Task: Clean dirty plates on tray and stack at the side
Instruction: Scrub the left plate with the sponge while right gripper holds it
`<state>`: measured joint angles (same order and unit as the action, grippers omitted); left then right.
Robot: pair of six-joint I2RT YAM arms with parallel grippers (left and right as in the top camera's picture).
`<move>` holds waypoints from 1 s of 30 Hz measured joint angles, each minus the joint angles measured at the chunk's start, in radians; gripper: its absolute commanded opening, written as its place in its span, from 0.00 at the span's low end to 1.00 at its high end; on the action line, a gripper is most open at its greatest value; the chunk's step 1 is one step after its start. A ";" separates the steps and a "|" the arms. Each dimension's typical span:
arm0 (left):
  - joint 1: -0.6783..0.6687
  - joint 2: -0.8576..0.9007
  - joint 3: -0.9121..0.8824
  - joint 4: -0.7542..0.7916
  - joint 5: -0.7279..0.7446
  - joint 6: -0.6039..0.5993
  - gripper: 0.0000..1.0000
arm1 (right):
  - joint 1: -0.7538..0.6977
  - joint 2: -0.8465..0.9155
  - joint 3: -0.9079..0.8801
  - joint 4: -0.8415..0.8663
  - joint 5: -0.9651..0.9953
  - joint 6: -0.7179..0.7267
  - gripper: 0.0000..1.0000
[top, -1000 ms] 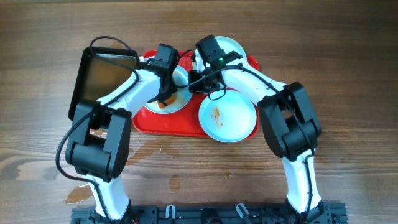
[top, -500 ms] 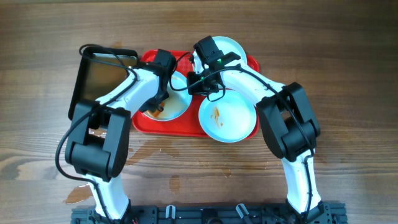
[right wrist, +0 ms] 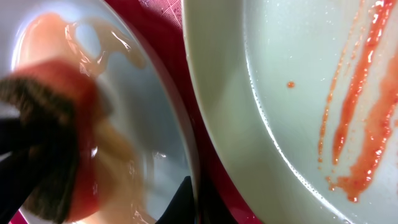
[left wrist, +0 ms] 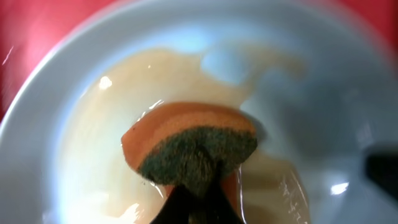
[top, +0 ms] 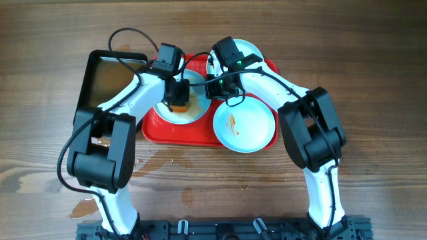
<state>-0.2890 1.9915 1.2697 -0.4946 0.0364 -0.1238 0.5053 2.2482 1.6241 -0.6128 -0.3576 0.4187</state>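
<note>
The red tray (top: 180,133) holds three pale plates. My left gripper (top: 179,100) is shut on an orange sponge (left wrist: 189,146) with a dark green scouring side and presses it on the left plate (top: 195,108), which is wet with a brownish film (left wrist: 93,143). My right gripper (top: 212,85) is shut on that plate's right rim (right wrist: 189,168). The front right plate (top: 243,123) has orange-red smears (right wrist: 360,124). A third plate (top: 247,52) lies at the tray's back, partly under the right arm.
A black pan (top: 110,73) of brownish water stands against the tray's left side. Wet patches lie on the wooden table (top: 160,160) in front of the tray. Both arms cross over the tray's middle.
My left gripper has dragged the sponge toward the plate's front left, then back to its middle. The right gripper has held the rim in place.
</note>
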 measured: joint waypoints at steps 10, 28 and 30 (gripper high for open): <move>-0.035 0.014 0.002 0.039 -0.164 -0.172 0.04 | 0.013 0.000 0.000 0.011 -0.002 0.000 0.04; 0.019 0.016 -0.030 0.015 0.311 -0.033 0.04 | 0.020 0.000 0.000 -0.007 -0.005 -0.001 0.04; 0.031 0.023 -0.029 0.012 0.329 -0.092 0.04 | 0.020 0.000 0.000 -0.006 -0.005 -0.001 0.04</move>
<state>-0.2581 2.0148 1.2404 -0.4828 0.3653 -0.2153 0.5255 2.2482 1.6241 -0.6193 -0.3626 0.4175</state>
